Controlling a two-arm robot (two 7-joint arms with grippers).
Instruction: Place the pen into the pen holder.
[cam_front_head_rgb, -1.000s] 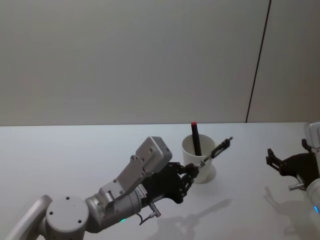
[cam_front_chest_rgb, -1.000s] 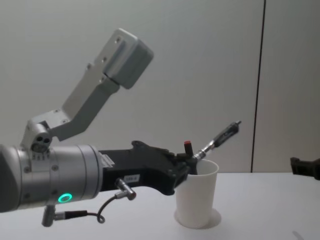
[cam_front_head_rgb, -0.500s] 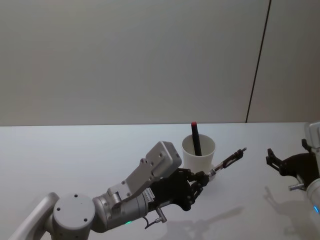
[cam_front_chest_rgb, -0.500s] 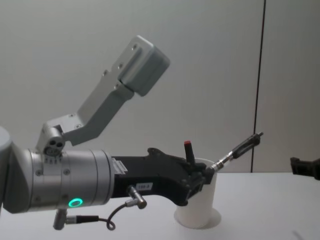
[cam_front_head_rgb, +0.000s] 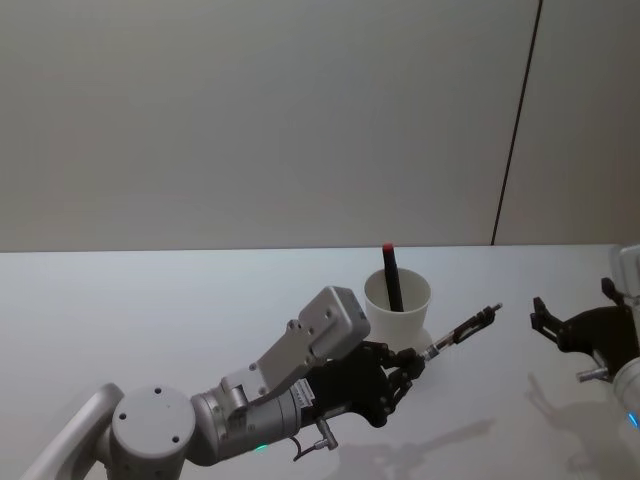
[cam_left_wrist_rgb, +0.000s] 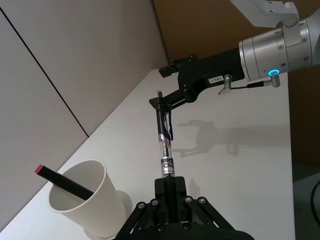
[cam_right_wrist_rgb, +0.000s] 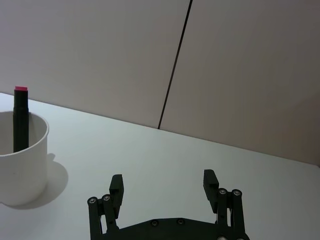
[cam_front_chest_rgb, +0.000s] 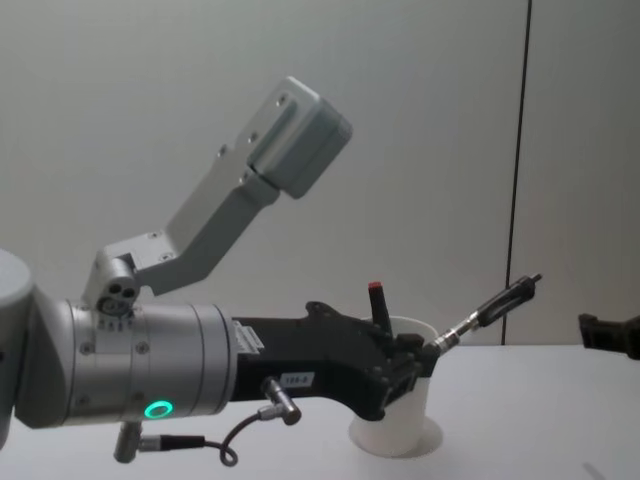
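Your left gripper (cam_front_head_rgb: 410, 358), low in the middle of the head view, has its fingers clamped on one end of the pen (cam_front_head_rgb: 460, 331), which angles up just right of the paper cup (cam_front_head_rgb: 400, 320) holding a black marker (cam_front_head_rgb: 391, 280), while your right gripper (cam_front_head_rgb: 573, 300) sits at the right edge, fingers apart.

Pen holder (cam_front_head_rgb: 396, 322): mouth partly taken by a black, red-capped marker (cam_front_head_rgb: 392, 280) standing in it and rising above the rim; the rest of the opening is free.
Left gripper (cam_front_head_rgb: 410, 358): low, just before the cup's near side, clamped on the pen (cam_front_head_rgb: 462, 328), which slants up and rightward across the gap.
Right gripper (cam_right_wrist_rgb: 163, 180): fingers spread, well apart at the right.
Table (cam_front_head_rgb: 150, 320): bare left of and behind the cup.
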